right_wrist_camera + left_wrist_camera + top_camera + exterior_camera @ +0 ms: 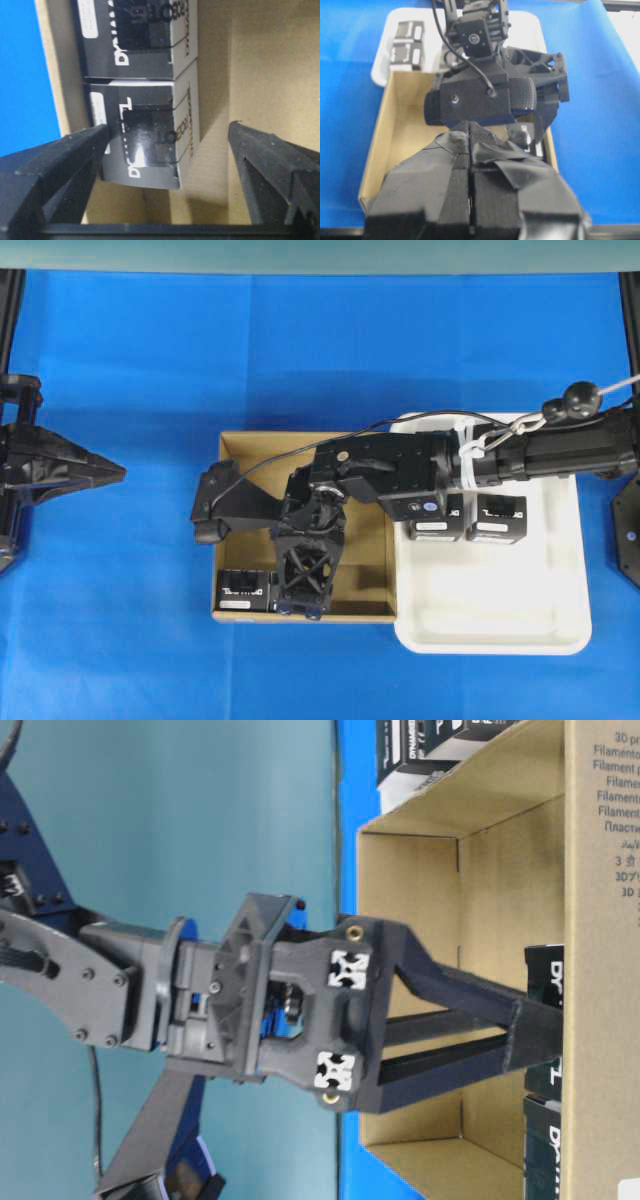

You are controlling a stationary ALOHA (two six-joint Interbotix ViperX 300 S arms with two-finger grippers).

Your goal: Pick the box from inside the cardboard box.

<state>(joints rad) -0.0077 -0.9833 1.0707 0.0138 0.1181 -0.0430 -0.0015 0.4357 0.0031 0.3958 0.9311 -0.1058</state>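
The brown cardboard box lies mid-table. My right gripper reaches down into its front part, jaws open. In the right wrist view two black boxes lie side by side against the carton wall. The nearer box sits between the open fingers of the right gripper. The left finger is at the box's side, and the right finger stands well clear of it. From overhead one box shows beside the gripper; the other is hidden beneath it. My left gripper is shut, empty, far left.
A white tray adjoins the carton on the right and holds four more black boxes. The right arm stretches across the tray's back. Blue cloth covers the table around them. The carton's low walls enclose the gripper fingers.
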